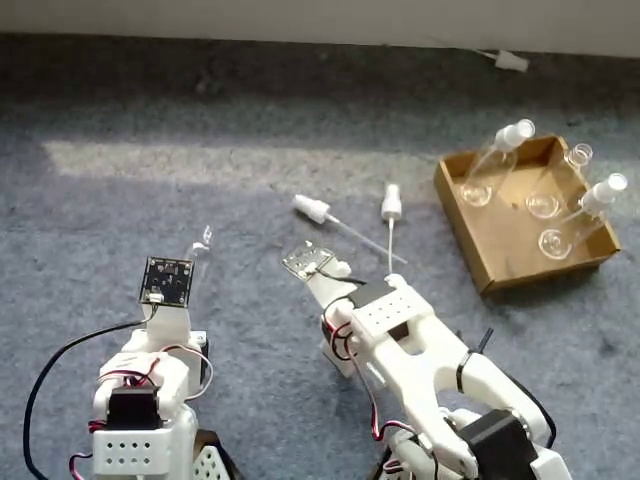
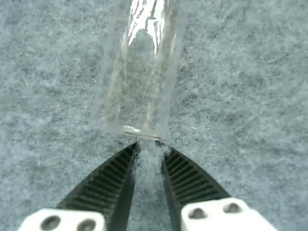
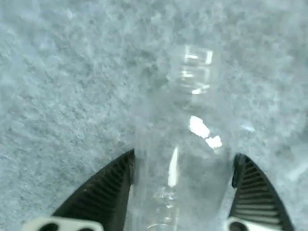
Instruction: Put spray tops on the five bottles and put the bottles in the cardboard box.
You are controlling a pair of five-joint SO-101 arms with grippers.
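My right gripper (image 3: pixel 184 159) is open around an uncapped bottle (image 3: pixel 180 134), its neck pointing far toward the nearest spray top (image 1: pixel 312 208), while my left gripper (image 2: pixel 150 148), barely parted and empty, sits at the base of a second bottle (image 2: pixel 139 72).

Two white plastic arms (image 1: pixel 420 340), red and black cables (image 1: pixel 350 350), black ribbed jaws.

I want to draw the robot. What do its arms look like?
The left arm and right arm are blocky white plastic with black motors and red, black and white cables. Each ends in black, ribbed, pointed jaws. The left carries a black square board.
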